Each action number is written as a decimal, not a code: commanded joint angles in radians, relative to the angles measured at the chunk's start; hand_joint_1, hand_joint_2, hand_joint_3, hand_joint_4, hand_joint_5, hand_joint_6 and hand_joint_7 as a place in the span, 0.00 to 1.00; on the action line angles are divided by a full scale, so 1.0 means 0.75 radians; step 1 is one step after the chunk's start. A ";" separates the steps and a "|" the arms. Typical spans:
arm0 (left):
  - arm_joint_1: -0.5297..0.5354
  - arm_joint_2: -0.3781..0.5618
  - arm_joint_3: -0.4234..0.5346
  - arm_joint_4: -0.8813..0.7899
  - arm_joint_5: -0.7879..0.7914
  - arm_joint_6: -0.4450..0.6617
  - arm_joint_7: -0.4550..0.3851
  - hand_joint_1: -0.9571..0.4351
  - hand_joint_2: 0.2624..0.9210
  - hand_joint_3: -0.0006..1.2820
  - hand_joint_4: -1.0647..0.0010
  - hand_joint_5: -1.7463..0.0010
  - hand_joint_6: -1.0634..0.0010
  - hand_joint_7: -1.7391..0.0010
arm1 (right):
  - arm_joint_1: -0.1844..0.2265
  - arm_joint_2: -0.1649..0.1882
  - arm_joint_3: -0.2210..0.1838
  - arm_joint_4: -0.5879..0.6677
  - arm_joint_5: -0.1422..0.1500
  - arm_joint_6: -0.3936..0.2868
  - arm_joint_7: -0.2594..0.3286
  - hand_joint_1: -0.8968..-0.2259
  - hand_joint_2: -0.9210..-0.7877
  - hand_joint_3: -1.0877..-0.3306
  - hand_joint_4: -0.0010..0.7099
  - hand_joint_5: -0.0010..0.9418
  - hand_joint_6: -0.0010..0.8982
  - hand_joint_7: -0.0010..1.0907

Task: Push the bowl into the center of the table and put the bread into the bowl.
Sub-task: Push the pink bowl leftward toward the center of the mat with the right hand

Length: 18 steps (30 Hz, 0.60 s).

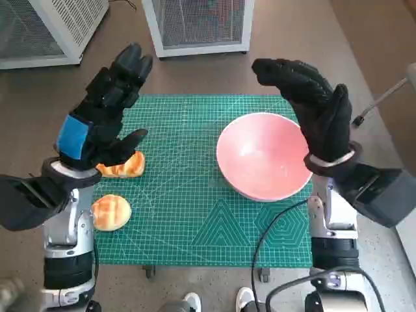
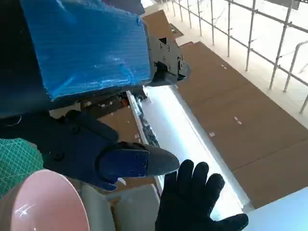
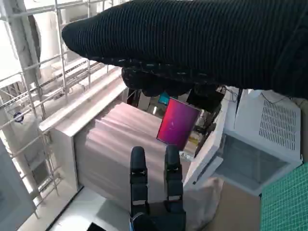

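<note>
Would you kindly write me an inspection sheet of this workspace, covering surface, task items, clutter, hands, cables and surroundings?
Surface: green cutting mat covers the table.
Job's things: pink bowl upright and empty, toward the mat's right side; two bread rolls at the left, one partly behind the left hand, the other nearer the front edge.
Clutter: nothing seen.
Hands: left hand and right hand raised, fingers spread, holding nothing.
Cables: black cable crosses the mat's front right corner.
Surroundings: white mesh cabinets behind; shoes at the front.
</note>
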State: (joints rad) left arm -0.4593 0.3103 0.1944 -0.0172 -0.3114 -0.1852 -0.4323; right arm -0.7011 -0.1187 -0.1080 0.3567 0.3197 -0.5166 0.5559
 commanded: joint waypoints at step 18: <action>-0.021 0.005 -0.005 -0.018 -0.016 0.019 0.001 0.22 1.00 0.26 0.82 1.00 0.73 0.99 | 0.027 0.012 0.003 0.005 0.005 0.017 -0.006 0.30 0.00 0.47 0.24 0.00 0.29 0.07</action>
State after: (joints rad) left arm -0.4599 0.3103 0.1933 -0.0173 -0.3186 -0.1776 -0.4325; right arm -0.7009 -0.1126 -0.1073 0.3568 0.3197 -0.5166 0.5558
